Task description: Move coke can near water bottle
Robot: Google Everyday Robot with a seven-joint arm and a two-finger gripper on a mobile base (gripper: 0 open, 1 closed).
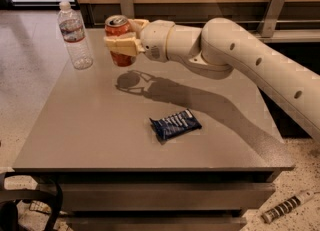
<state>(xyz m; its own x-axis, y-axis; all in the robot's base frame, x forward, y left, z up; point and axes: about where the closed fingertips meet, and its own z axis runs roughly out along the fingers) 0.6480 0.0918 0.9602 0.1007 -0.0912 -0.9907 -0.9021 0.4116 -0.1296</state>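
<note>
The coke can [119,40], red-orange with a silver top, is held upright in my gripper [124,36], a little above the grey table [100,125]. The gripper is shut on the can, with cream fingers [121,46] across its front and one behind it. The water bottle [75,36], clear with a white cap and a red-and-white label, stands upright at the table's far left corner, a short way left of the can. The can's shadow lies on the table just below it.
A dark blue snack packet [175,124] lies flat near the table's middle front. My white arm [240,60] reaches in from the right. A wooden wall with metal brackets [276,10] runs behind the table. A cable and dark object lie on the floor at the lower left.
</note>
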